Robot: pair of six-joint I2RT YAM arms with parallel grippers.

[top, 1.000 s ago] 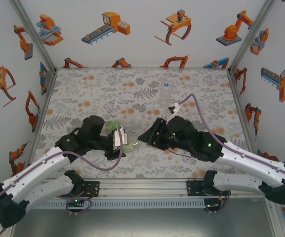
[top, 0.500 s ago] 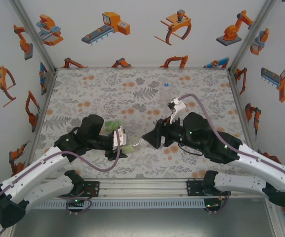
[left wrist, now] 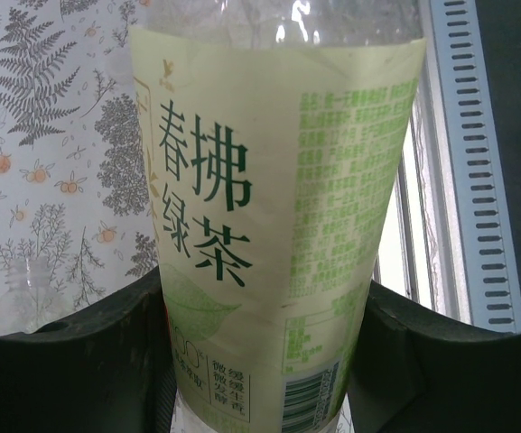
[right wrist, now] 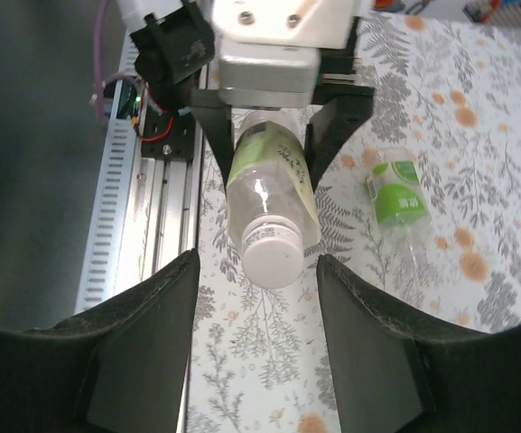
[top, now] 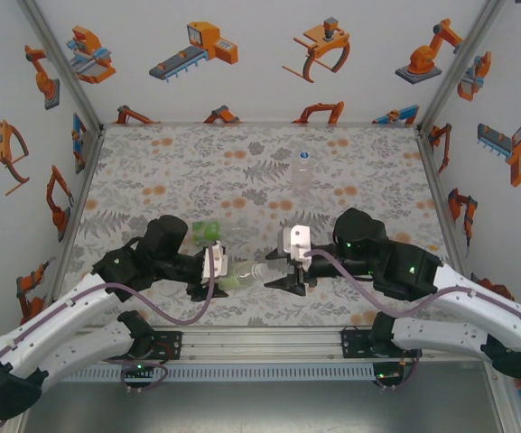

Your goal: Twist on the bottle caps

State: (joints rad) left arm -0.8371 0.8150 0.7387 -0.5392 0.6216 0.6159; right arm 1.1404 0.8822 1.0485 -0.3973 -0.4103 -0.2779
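Right wrist view: a white cap (right wrist: 274, 259) sits on the pale-label bottle (right wrist: 269, 185), which the left gripper (right wrist: 274, 135) pinches by its body, level above the table (right wrist: 477, 135). The right gripper (right wrist: 257, 280) has its jaws spread either side of the cap, apart from it. A green-label bottle (right wrist: 397, 194) lies nearby.

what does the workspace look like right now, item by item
surface: floral-print tabletop, no spill seen
job's things: pale-label green tea bottle held on its side, white cap on its neck; green-label bottle lying on the tabletop; unlabelled bottle upright at the far side
clutter: nothing seen
grippers: left gripper shut on the pale-label green tea bottle; right gripper open, fingers flanking the cap without touching
cables: purple cable hanging beside the left arm
surroundings: white walls with orange robot drawings; aluminium rail along the near edge
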